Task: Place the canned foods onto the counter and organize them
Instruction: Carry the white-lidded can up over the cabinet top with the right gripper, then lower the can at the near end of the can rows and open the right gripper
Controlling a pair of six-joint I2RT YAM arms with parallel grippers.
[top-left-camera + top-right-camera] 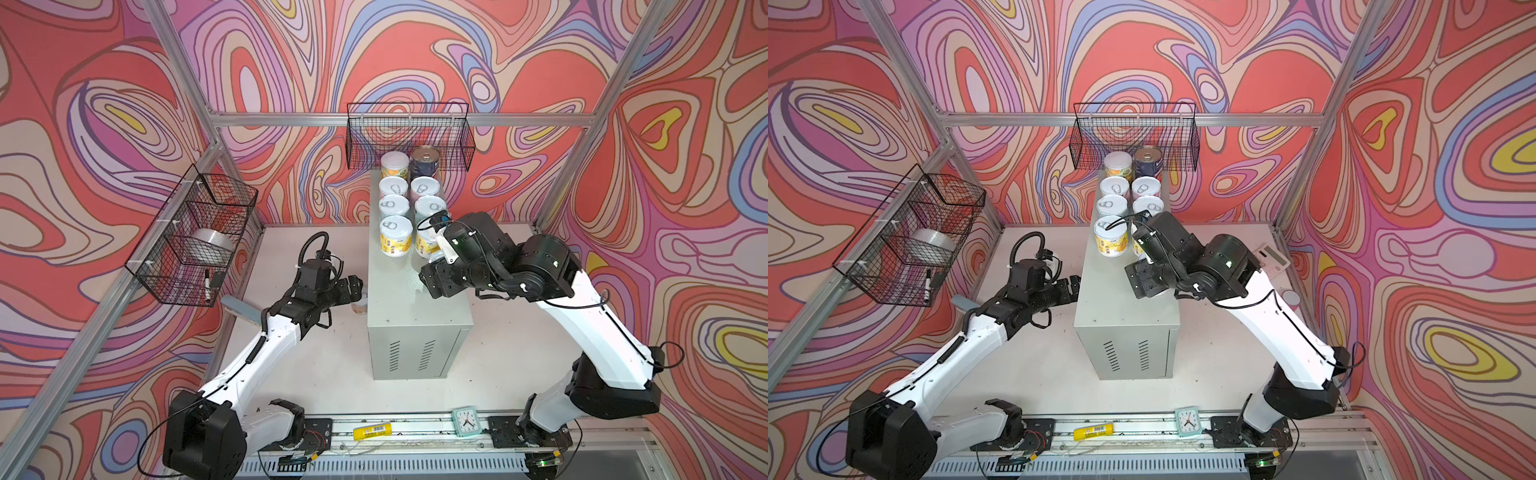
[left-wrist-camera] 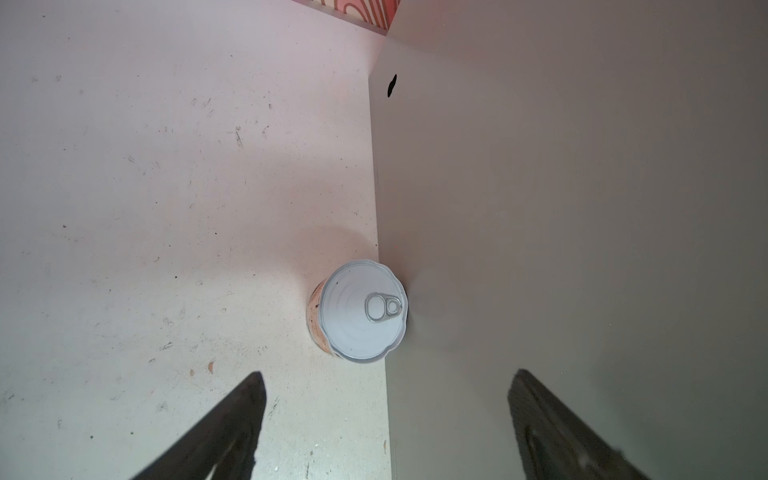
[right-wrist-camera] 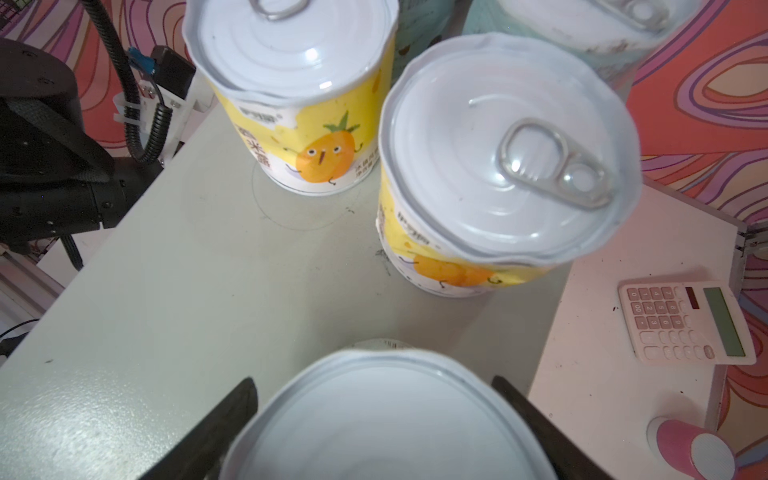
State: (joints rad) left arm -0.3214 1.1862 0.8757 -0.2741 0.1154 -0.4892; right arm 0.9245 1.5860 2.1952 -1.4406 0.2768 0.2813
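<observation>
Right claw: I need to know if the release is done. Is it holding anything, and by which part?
Cannot be told. A can sits inside the right claw, a jaw at each side of its rim, but whether they press it is unclear.

Glossy-lidded tins (image 1: 394, 206) on a painted-metal counter (image 1: 395, 299).
Lids (image 3: 457, 187): bright smooth metal, ringed, v. shiny; labels (image 3: 316, 137) printed, satin, paper or film, can't tell. Counter top: grey paint, semi-gloss, scuffed. Tabletop (image 2: 166, 208): white, matt, scratched. Baskets (image 1: 409, 137): black wire.
</observation>
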